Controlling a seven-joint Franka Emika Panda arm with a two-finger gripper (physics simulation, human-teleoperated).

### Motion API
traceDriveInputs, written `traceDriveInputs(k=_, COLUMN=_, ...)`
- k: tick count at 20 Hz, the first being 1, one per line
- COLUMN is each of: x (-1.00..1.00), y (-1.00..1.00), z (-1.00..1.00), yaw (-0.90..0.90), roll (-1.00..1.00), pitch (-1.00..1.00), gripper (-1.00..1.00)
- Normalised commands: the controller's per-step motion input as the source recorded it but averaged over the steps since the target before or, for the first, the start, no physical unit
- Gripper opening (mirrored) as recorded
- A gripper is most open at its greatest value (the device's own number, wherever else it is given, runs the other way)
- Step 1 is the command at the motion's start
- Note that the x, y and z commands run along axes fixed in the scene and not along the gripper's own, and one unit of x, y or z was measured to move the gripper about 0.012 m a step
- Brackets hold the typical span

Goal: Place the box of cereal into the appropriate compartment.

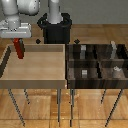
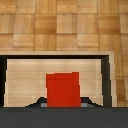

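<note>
The gripper hangs over the light wooden bin at about ten o'clock in the exterior view, near that bin's far corner on the exterior view's left. Its fingers are closed on the top of the box of cereal, a small red upright box that hangs below the hand with its lower end just above, or perhaps touching, the bin floor; the pictures do not settle which. In the wrist view the box of cereal fills the middle as a plain red face, with dark finger tips showing at either lower side of it and the pale bin floor and its dark-edged walls behind. The white arm reaches down from eleven o'clock, to the left of the black robot base. At three o'clock from the wooden bin, just beside it, stands the dark compartment bin, split into four sections, with small grey objects lying in them; what each one is cannot be told. Both bins rest on thin metal legs over a wooden floor.
</note>
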Motion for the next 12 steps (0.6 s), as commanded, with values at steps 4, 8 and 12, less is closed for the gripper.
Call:
traceDriveInputs(k=4, x=0.0, y=1.0, z=0.0, yaw=0.0, roll=0.0, pitch=0.0, gripper=-1.0)
traceDriveInputs(k=8, x=0.0, y=1.0, z=0.0, yaw=0.0, roll=0.0, pitch=0.0, gripper=-1.0)
traceDriveInputs(k=12, x=0.0, y=1.0, z=0.0, yaw=0.0, roll=0.0, pitch=0.0, gripper=-1.0)
